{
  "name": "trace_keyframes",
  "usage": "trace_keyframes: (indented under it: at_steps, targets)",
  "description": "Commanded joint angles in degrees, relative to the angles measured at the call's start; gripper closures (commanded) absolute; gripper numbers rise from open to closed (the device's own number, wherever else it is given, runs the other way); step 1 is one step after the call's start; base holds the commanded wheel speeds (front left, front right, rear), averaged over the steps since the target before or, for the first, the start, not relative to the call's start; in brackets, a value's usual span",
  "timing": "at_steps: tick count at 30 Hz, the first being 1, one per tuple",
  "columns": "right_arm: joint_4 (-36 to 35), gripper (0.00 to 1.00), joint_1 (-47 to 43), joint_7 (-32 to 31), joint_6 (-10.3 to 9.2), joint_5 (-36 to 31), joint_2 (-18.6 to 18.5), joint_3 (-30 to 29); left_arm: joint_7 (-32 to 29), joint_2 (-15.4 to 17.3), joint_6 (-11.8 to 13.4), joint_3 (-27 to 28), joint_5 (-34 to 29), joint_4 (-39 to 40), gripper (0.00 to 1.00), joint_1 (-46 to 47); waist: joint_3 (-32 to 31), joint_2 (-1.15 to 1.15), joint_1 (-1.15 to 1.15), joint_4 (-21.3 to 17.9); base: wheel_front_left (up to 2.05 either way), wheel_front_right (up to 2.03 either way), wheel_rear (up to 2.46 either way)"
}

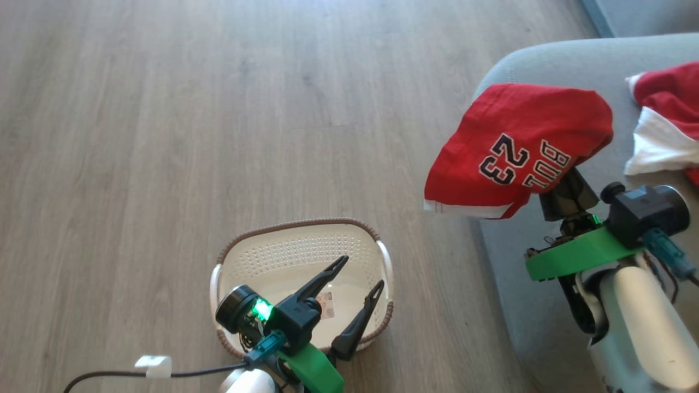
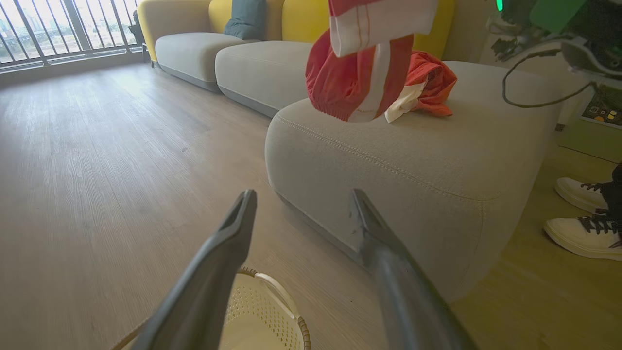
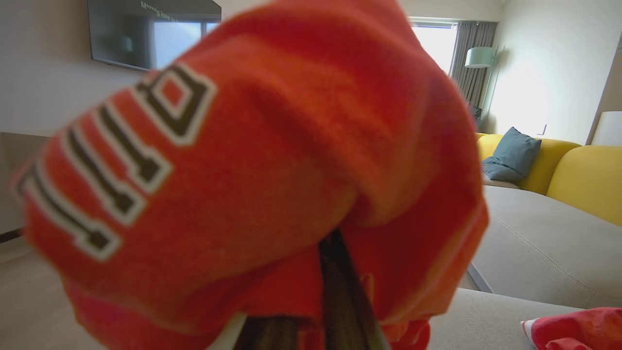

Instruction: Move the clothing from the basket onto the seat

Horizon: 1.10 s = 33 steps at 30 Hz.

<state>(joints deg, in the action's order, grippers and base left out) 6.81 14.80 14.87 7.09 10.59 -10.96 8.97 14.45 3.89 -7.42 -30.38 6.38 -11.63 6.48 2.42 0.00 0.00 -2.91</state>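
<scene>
One jersey [image 1: 519, 147] lettered "BUL 23" tight in right claw [image 3: 335, 262]; left claw [image 1: 362, 272] wide above basket [image 1: 297, 224].

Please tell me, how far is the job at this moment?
Done: the plain red garment lies on the seat, and the basket has no clothing inside. In hand: the right gripper, jaws shut, holds the Bulls jersey over the seat's corner. Left: lay the jersey on the seat and release it. The left gripper hangs open above the basket.

Bright daylight glares off the floor [image 1: 338, 27]; the close jersey [image 3: 252, 160] is blurred, wrist views bow at edges.
</scene>
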Motion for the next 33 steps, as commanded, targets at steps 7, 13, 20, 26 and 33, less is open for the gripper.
trace_keyframes:
  at_steps: [7, 13, 20, 26, 33]
  targets:
    - [-3.1, 1.00, 1.5, 0.1, 0.40, -0.5, 0.0, -1.2, 0.5, 0.2, -0.1, 1.2, -0.7, 2.9, 0.00, 1.6, 1.6, 0.00, 0.00, -5.5, 0.00, 0.00, 0.00]
    - [-4.3, 1.00, 1.1, 0.1, 0.40, -1.0, 0.3, -3.8, 0.5, 0.5, -0.1, 0.7, -0.8, 3.7, 0.00, 2.6, 3.1, 0.00, 0.00, -12.2, 0.00, 0.00, 0.00]
    - [-5.4, 1.00, 0.0, 0.1, 0.40, -1.4, 0.6, -6.2, 0.5, 0.3, -0.1, 0.5, -0.8, 4.6, 0.00, 3.0, 3.5, 0.00, 0.00, -18.6, 0.00, 0.00, 0.00]
    - [-5.8, 1.00, -1.0, 0.1, 0.40, -1.4, 0.9, -7.5, 0.5, -0.1, -0.1, 0.1, -1.2, 5.5, 0.00, 3.1, 3.0, 0.00, 0.00, -23.5, 0.00, 0.00, 0.00]
    - [-6.6, 1.00, -2.2, 0.1, 0.40, -1.3, 1.0, -9.4, 0.5, -0.5, -0.1, -0.9, -1.3, 6.1, 0.00, 3.4, 3.0, 0.00, 0.00, -25.6, 0.00, 0.00, 0.00]
